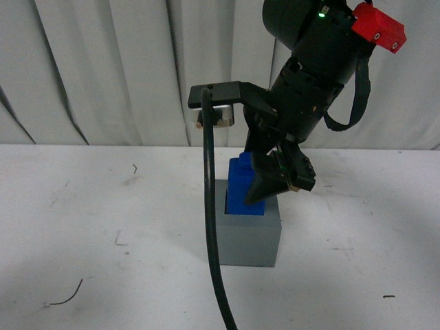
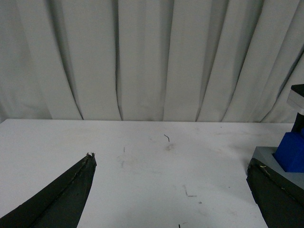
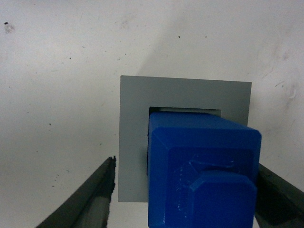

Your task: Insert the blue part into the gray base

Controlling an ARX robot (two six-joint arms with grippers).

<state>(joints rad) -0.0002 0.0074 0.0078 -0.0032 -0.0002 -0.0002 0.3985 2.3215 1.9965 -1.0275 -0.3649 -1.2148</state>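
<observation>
the blue part (image 1: 240, 187) stands in the hole of the gray base (image 1: 251, 240) on the table (image 1: 89, 220), with its top sticking out. the right pincer (image 1: 278, 189) is spread around it, not pinching. the left pincer (image 2: 171, 164) is spread too, off to the side. i think the putting-in step is nearly done. next, push the part straight down, or lift away gently.

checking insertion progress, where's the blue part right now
In the front view the blue part stands in the gray base at mid-table, top protruding, the right gripper straddling it.
</observation>
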